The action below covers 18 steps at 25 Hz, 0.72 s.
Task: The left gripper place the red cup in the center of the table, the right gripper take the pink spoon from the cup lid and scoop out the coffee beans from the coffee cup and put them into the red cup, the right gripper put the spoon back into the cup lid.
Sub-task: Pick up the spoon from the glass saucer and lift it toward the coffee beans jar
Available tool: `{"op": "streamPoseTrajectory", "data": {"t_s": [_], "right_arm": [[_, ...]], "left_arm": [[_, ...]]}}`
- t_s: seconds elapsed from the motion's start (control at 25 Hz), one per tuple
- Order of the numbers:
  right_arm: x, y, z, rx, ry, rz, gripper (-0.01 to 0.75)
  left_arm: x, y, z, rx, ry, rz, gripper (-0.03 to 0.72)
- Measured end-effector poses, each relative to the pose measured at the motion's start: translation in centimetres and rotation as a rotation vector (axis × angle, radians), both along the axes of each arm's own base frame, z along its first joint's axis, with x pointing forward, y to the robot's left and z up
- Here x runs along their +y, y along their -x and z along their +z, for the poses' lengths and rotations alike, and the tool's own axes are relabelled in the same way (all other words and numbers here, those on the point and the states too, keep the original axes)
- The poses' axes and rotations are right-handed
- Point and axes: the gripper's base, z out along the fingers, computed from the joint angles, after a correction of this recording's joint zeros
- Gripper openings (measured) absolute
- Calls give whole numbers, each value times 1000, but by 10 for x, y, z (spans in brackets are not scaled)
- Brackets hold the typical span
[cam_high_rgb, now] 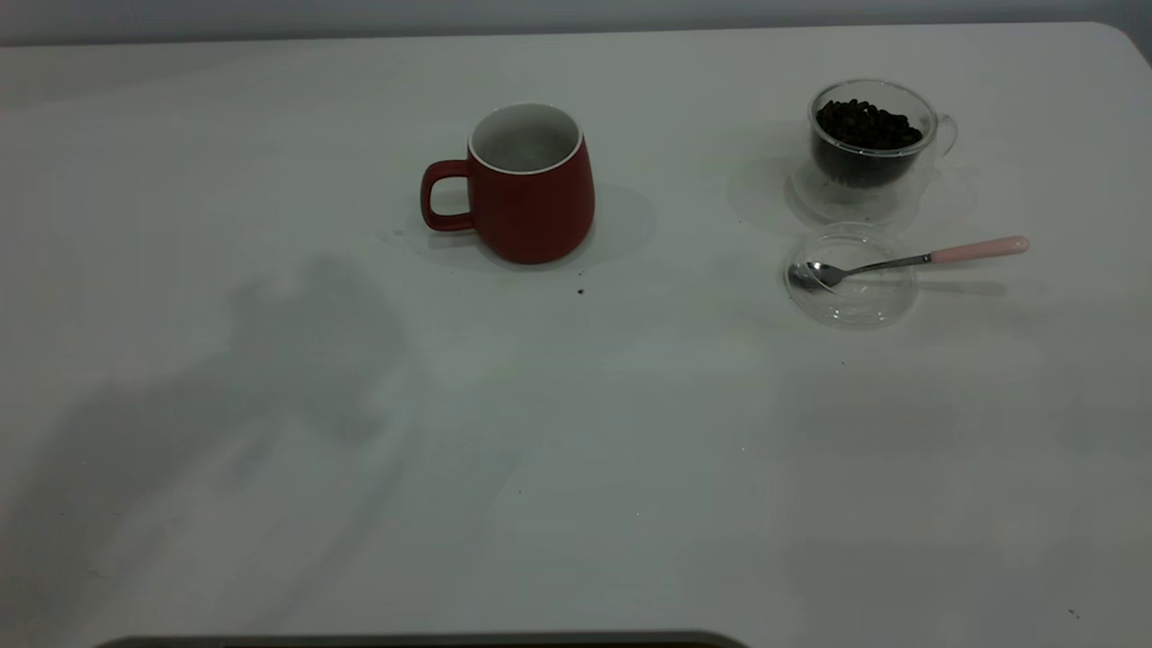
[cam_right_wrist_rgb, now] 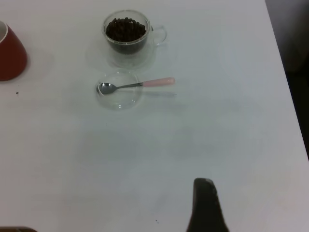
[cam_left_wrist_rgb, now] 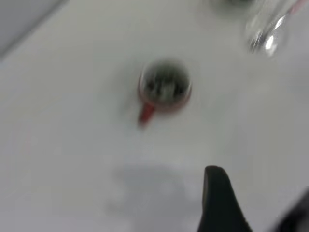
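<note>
1. The red cup (cam_high_rgb: pixel 533 193) was seen upright near the middle of the table (cam_high_rgb: pixel 576 468), handle toward the left arm's side. No beans could be made out inside it in the exterior view; the left wrist view was too blurred to settle that.
2. The coffee cup (cam_high_rgb: pixel 871 148) stood well to the right arm's side, heaped with the coffee beans (cam_high_rgb: pixel 868 124). The cup lid (cam_high_rgb: pixel 850 274) lay just in front of it, and the pink spoon (cam_high_rgb: pixel 909 261) was rested with its bowl in the lid and its handle overhanging the rim toward the right edge.
3. The left gripper (cam_left_wrist_rgb: pixel 219 203) was held high above the red cup, clear of it; the fingers were apart.
4. The right gripper (cam_right_wrist_rgb: pixel 205 208) was held back from the lid, nothing in it; one finger visible, so apart or together could not be told.
5. Risks, judged:
   - The thin spoon handle could be missed or levered, so the lid could be flipped or slid.
   - The glass cup could be knocked during scooping and beans spilled.
   - Beans could be dropped between the cups, given how far apart they sat.
6. Surface: plain white tabletop, rounded corners, a few dark specks, one just in front of the red cup. Arm shadows were cast on the left portion. A grey wall was seen behind.
</note>
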Motion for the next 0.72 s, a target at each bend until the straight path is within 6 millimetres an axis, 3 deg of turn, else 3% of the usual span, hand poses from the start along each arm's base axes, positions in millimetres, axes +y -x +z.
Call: {"op": "streamPoseTrajectory", "data": {"t_s": [0.16,0.28,0.72], "right_arm": [[0,0,0,0,0,0,560],[0,0,0,0,-1,1,560],[0,0,0,0,-1,1,560]], "left_arm": [[32,42,18,75,-153,196,505],[44,62,11,75,-188,262,505],[78,169,-99,320,-258,346,505]]}}
